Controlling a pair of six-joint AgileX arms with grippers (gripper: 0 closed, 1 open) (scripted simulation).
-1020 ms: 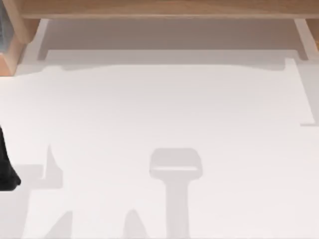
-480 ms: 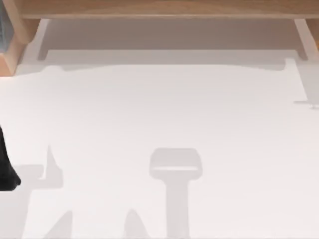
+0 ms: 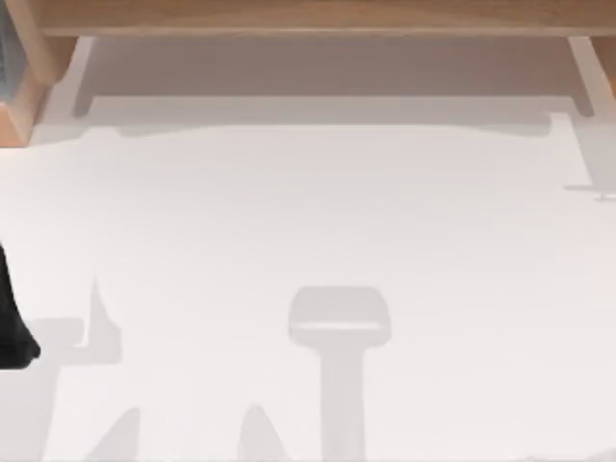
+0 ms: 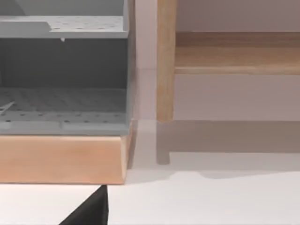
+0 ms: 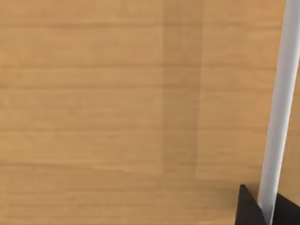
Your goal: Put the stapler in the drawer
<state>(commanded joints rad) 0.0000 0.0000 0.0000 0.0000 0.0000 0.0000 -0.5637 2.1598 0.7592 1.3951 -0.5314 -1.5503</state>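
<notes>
The stapler is out of view. In the right wrist view a wooden panel (image 5: 117, 112) stands very close, with a white vertical bar (image 5: 281, 93) on it that looks like the drawer's handle. My right gripper (image 5: 268, 208) has a black fingertip (image 5: 246, 208) tight against each side of that bar, so it appears shut on it. My left arm (image 3: 12, 322) rests at the table's left edge. One dark fingertip (image 4: 91, 211) of it shows in the left wrist view.
A wooden frame (image 3: 308, 17) runs along the back of the white table (image 3: 308, 221). At the back left a wood-based unit (image 4: 61, 159) holds grey perforated shelves (image 4: 63, 105), with a wooden post (image 4: 165, 61) beside it.
A thin shadow at the table's right edge has shifted towards the back, and a faint shadow has appeared at the front right corner. The left arm has not moved.
</notes>
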